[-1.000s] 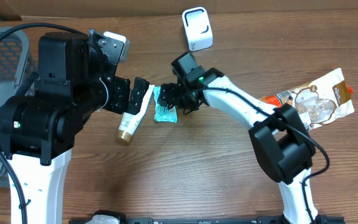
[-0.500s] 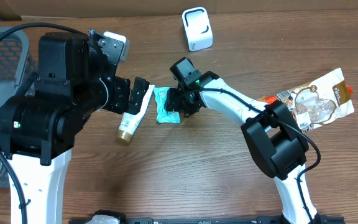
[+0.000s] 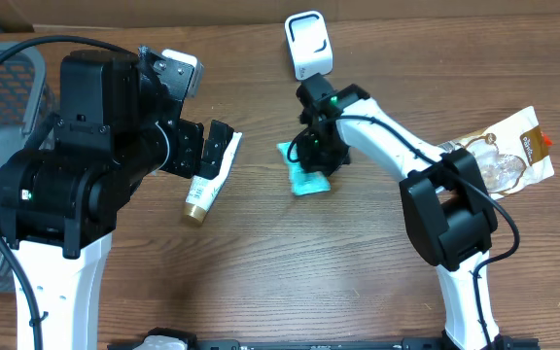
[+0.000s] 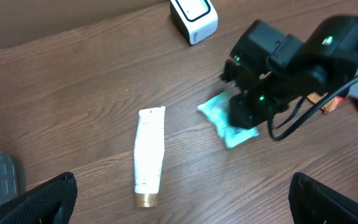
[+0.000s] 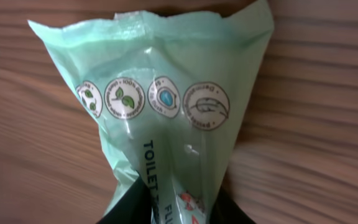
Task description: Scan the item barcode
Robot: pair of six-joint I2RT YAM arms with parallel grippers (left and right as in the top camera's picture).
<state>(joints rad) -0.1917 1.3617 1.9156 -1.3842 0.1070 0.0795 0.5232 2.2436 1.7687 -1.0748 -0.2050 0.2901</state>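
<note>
- Moved since a second ago: green packet, formerly lying just beside the white tube, now well clear of it and nearer the white scanner; my right arm has swung that way with it.
- Changed: right claw, wide a second ago, has drawn in tight on the packet.
- Unchanged: tube, left arm, scanner and the snack bag at the far right lie as they did.
- Right claw, present state: pinched across the middle of the packet; in the wrist view the film bunches into a narrow neck between my dark fingers, so the hold looks real, not a mere touch.
- Left claw: fully spread, holding nothing, poised above the tube.
- Packet, location: in my right claw over the wooden table, short of the scanner; whether its free end rests on the wood I cannot tell.
- Packet, handling (judged): light, soft, floppy; glossy film, likely slippery; contents yield under pressure; not fragile.
- Packet, best hold (judged): a sealed end or edge, where the film gathers, leaving the flat faces free to face the scanner.
- Barcode: not visible in any view; round icons and part of the lettering show on the face towards my wrist camera.
</note>
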